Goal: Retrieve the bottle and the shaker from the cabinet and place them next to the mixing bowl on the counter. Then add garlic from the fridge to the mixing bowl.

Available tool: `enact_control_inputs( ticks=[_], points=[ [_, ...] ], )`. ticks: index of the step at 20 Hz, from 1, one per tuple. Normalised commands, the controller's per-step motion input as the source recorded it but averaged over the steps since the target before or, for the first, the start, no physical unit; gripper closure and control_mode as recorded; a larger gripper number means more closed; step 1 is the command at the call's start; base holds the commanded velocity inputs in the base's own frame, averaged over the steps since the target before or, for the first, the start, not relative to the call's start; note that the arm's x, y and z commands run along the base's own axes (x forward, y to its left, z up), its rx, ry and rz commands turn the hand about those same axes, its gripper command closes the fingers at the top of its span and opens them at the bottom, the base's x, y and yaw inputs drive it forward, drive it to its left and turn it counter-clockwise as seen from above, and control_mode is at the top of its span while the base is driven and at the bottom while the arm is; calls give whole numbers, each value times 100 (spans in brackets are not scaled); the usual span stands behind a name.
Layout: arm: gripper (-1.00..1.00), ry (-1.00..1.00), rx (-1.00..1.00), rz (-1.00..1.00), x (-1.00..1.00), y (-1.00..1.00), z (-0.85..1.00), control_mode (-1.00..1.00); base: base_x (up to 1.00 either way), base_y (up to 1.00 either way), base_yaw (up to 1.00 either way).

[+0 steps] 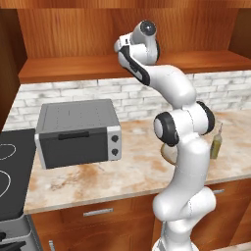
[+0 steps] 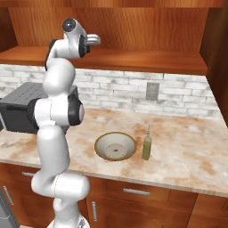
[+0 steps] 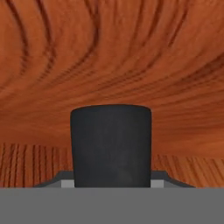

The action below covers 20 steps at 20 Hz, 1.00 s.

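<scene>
My gripper (image 3: 112, 186) is closing its jaws around the shaker (image 3: 111, 146), which is standing upright inside the cabinet (image 3: 112, 57) against its grained back panel. Below, I'm seeing the bottle (image 2: 147, 144) standing just beside the mixing bowl (image 2: 115, 146) on the counter (image 2: 178, 156).

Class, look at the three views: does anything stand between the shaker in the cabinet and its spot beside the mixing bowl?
Nothing visible does. The shaker sits at the pincer in the cabinet; below, the counter around the mixing bowl carries just the bottle, on the bowl's right.
</scene>
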Motion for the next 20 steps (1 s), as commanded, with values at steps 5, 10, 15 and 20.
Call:
enact_control_inputs(
  ticks=[5,10,15,20],
  points=[
    [100,-12,3,0,-86,-3,-17,-100,0,0,0],
    [100,-20,10,0,-73,-24,-22,-100,0,0,0],
    [100,-19,11,0,-75,-46,0,-100,0,0,0],
    [100,-18,5,0,-83,-41,20,-100,0,0,0]
  ],
)
